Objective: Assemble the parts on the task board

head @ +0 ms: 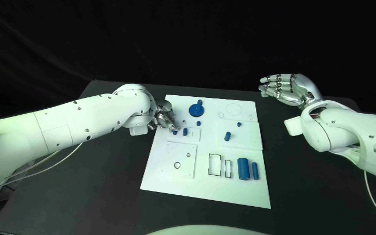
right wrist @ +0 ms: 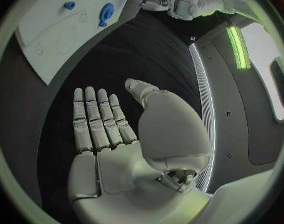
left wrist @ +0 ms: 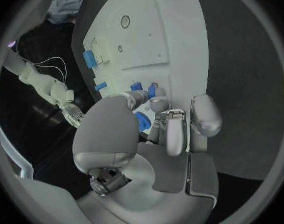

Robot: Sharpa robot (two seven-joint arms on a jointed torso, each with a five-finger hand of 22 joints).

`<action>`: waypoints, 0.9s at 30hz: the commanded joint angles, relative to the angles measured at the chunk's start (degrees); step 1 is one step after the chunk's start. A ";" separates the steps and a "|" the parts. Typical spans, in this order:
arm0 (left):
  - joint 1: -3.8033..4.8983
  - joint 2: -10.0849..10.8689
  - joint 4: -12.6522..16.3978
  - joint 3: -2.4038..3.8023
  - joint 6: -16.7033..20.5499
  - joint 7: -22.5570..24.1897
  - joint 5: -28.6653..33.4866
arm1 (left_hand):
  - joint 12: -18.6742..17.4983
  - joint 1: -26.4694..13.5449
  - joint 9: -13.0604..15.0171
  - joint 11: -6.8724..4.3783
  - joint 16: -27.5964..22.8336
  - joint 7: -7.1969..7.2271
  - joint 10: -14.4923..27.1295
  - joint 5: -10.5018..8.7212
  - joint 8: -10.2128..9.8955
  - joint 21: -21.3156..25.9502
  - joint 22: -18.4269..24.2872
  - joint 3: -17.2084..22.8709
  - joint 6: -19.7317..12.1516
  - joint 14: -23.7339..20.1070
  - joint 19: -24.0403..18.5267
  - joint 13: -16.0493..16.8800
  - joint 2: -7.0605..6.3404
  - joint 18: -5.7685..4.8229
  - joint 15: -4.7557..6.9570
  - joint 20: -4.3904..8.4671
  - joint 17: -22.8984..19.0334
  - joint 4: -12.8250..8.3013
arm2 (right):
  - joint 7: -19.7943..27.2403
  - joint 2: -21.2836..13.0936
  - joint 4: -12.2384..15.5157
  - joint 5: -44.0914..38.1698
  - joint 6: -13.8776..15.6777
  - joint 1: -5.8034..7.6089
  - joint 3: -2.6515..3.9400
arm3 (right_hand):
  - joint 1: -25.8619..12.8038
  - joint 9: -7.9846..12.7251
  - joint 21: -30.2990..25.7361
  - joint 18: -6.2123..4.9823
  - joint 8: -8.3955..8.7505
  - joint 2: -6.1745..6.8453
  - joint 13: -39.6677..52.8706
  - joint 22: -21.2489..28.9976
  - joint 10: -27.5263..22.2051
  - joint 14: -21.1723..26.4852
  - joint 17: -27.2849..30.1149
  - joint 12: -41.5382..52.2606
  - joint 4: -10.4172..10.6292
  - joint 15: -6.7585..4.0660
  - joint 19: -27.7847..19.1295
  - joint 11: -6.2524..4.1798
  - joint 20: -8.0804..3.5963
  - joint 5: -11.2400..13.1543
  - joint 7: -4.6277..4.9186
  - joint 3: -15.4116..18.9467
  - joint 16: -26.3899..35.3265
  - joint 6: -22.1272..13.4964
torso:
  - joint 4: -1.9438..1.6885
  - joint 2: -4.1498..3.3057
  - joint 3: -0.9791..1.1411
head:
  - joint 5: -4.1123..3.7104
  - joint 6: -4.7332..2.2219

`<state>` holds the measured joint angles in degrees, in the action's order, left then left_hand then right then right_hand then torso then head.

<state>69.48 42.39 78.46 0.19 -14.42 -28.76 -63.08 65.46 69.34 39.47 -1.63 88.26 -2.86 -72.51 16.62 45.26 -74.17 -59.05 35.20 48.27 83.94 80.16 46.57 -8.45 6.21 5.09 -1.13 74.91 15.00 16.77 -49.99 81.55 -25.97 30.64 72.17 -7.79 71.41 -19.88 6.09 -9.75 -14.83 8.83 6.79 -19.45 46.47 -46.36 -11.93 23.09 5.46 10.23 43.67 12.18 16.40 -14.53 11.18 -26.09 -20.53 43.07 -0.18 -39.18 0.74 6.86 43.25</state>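
The white task board [head: 210, 178] lies mid-table. My left hand [head: 164, 117] hovers at its far left edge, fingers curled down beside two small blue parts [head: 179, 133] in a square recess. In the left wrist view the thumb and a fingertip [left wrist: 158, 104] meet just by those parts [left wrist: 151, 91]; another blue part [left wrist: 142, 121] shows behind the thumb, and whether anything is held is unclear. A round blue part [head: 196, 109] stands near the far edge. My right hand [head: 287, 88] is raised off the board's far right corner, fingers straight and empty [right wrist: 117, 129].
Two blue cylinders [head: 249, 168] lie side by side at the board's near right, next to rectangular slots [head: 219, 165]. A small blue piece [head: 228, 135] lies mid-board. A square plate with a small hole [head: 177, 164] sits at the near left. Black table [head: 94, 191] surrounds the board.
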 commanded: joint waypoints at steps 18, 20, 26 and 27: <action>-0.11 -0.05 0.79 0.01 -2.02 -0.07 -5.09 | 0.40 -0.69 0.26 -0.14 -0.02 0.46 -0.50 -0.85 0.40 -0.19 -0.19 6.09 0.10 4.98 0.15 0.32 0.07 -0.43 0.00 -0.04 10.73 -5.78 | 1.11 -0.08 0.08 -0.32 -0.86 -0.07 0.00 | -0.62 0.10 -0.34 -0.36 -0.40 0.03 -0.17 0.15 0.47 -0.36 0.13 0.21 0.01 0.02 0.57 0.05 -0.05 0.08 4.40 0.34 0.37 0.43 | -0.03 0.04 0.01 | 0.05 0.24; -0.11 -0.05 0.73 0.01 -1.85 -0.17 -5.58 | 0.49 -0.68 0.28 -0.16 -0.02 0.48 -0.57 -0.91 0.44 -0.31 -0.43 6.13 0.12 4.98 0.23 0.44 0.09 -0.47 0.01 -0.03 10.74 -5.81 | 1.22 -0.09 0.09 -0.29 -0.82 -0.07 0.00 | -0.63 0.10 -0.34 -0.36 -0.41 0.02 -0.18 0.15 0.48 -0.37 0.13 0.22 0.02 0.02 0.57 0.05 -0.05 0.07 4.40 0.34 0.37 0.43 | -0.06 0.04 0.03 | 0.00 0.22; -0.11 -0.05 0.61 0.01 -1.27 -0.30 -6.28 | 0.55 -0.66 0.30 -0.18 -0.04 0.51 -0.64 -0.99 0.50 -0.38 -0.55 6.20 0.16 4.97 0.27 0.52 0.13 -0.50 0.03 -0.02 10.68 -5.85 | 1.36 -0.11 0.10 -0.25 -0.77 -0.08 0.00 | -0.68 0.11 -0.35 -0.36 -0.42 -0.03 -0.21 0.18 0.49 -0.38 0.15 0.23 0.06 0.02 0.59 0.05 -0.05 0.05 4.40 0.36 0.36 0.45 | -0.09 0.03 0.03 | 0.04 0.28; -0.11 -0.05 0.59 0.01 -1.22 -0.32 -6.36 | 0.58 -0.66 0.33 -0.20 -0.05 0.53 -0.68 -1.03 0.55 -0.39 -0.57 6.26 0.20 4.96 0.29 0.54 0.16 -0.50 0.04 -0.01 10.66 -5.88 | 1.37 -0.11 0.10 -0.24 -0.77 -0.08 0.00 | -0.68 0.11 -0.35 -0.36 -0.42 -0.03 -0.21 0.18 0.49 -0.38 0.15 0.23 0.06 0.02 0.59 0.05 -0.05 0.05 4.40 0.36 0.36 0.45 | -0.10 0.02 0.03 | 0.03 0.30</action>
<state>69.41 42.39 79.10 0.22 -15.37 -28.85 -67.74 65.67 68.44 39.68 -1.84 88.26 -2.73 -72.72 15.95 45.46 -74.17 -59.53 35.20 48.40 83.94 80.16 47.03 -8.90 6.20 5.10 -1.13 74.91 15.00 17.19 -50.10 81.57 -25.90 30.58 72.12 -7.79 71.41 -19.83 6.09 -9.75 -15.05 8.83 6.67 -19.36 46.47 -46.36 -11.85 23.09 5.46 10.23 43.89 12.18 16.19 -14.53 11.18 -26.09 -20.53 43.07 -0.24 -39.13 0.76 6.88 43.49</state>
